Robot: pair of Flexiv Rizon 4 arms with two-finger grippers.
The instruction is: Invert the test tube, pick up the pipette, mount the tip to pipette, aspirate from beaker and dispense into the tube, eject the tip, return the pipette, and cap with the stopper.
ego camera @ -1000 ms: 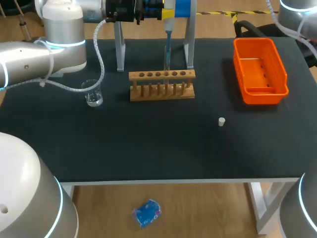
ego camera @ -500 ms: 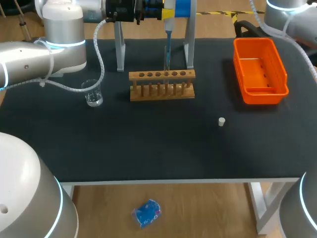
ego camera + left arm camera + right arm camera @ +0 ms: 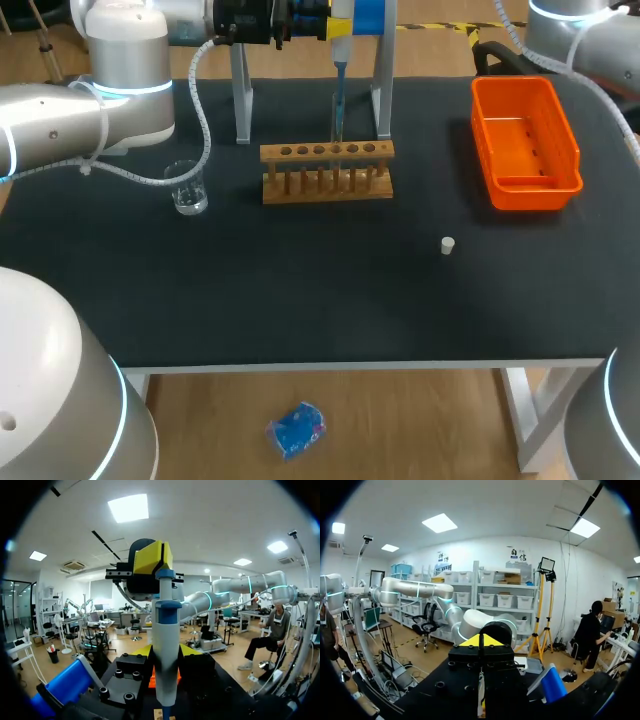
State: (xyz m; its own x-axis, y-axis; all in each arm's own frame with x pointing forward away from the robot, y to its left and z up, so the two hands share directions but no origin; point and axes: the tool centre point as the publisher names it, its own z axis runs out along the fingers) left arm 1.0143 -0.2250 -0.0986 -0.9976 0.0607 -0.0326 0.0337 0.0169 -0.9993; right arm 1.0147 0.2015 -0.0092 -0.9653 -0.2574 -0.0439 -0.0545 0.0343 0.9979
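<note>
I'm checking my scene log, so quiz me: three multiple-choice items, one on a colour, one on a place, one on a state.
1. The bin is: A orange, B green, C white.
2. The stopper lies: A in the bin, B on the table, C in the left gripper.
3. The pipette is: A lying flat, B in the bin, C held in the left gripper.
Answers: A, its walls are orange; B, it sits alone on the black top; C, yellow tips flank its body.

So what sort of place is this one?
Probably a robotics lab with a mock chemistry bench: a wooden test tube rack, a pipette and a glass beaker on a black table.
</note>
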